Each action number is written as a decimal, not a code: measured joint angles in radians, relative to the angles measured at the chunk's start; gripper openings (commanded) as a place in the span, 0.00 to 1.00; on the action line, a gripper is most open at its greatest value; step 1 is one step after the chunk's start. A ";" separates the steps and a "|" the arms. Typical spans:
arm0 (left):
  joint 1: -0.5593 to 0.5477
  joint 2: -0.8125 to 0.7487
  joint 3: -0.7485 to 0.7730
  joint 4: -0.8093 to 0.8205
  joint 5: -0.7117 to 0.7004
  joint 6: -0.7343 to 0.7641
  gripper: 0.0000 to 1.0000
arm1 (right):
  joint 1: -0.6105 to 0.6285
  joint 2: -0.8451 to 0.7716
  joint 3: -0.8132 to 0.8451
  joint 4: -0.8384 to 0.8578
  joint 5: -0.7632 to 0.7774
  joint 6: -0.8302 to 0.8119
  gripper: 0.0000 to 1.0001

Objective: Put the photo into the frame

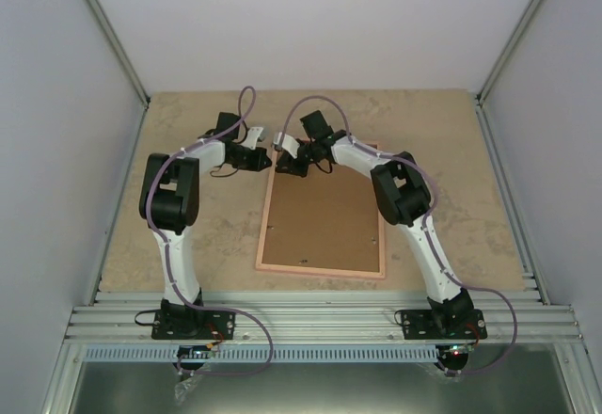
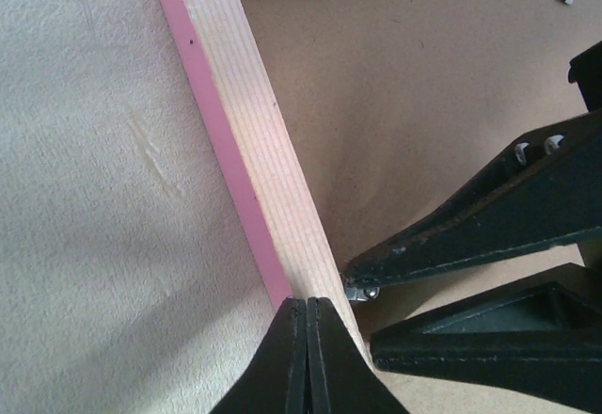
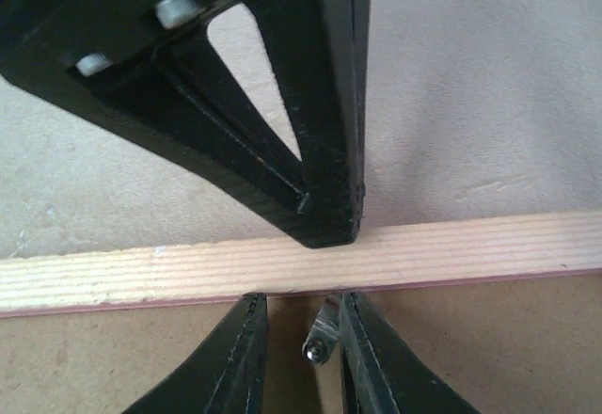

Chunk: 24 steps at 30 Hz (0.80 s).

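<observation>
Jaws at left rail of pink-edged wooden rectangular frame.
Only wrist views show: left jaws clenched, empty; right jaws released around small metal tab.

Stock on your bench, beige top, matt, rough and pitted like stone:
- the frame: left rail of bare pale wood, straight grain, unvarnished. Outer edge coated pink, smooth, dull sheen.
- backing board: brown fibreboard, matt, even.
- turn clip: bright metal, glossy.
- your left hand and right hand: black plastic, matt, finely ridged.
</observation>
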 measured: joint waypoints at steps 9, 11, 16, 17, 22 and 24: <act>0.019 -0.019 0.002 -0.030 -0.006 0.035 0.33 | -0.043 -0.167 -0.130 -0.100 -0.114 0.039 0.31; 0.028 -0.061 -0.005 -0.060 -0.005 0.069 0.48 | -0.072 -0.266 -0.199 -0.108 -0.140 0.050 0.30; 0.013 -0.268 -0.036 -0.166 0.011 0.236 0.67 | -0.132 -0.533 -0.423 -0.097 -0.190 0.061 0.28; -0.001 -0.311 -0.051 -0.185 0.011 0.273 0.69 | -0.133 -0.578 -0.481 -0.094 -0.196 0.065 0.27; -0.173 -0.553 -0.227 -0.269 -0.025 0.440 0.71 | -0.112 -0.685 -0.748 -0.085 -0.208 0.079 0.22; -0.267 -0.621 -0.318 -0.294 -0.049 0.482 0.71 | -0.110 -0.687 -0.822 -0.086 -0.208 0.084 0.21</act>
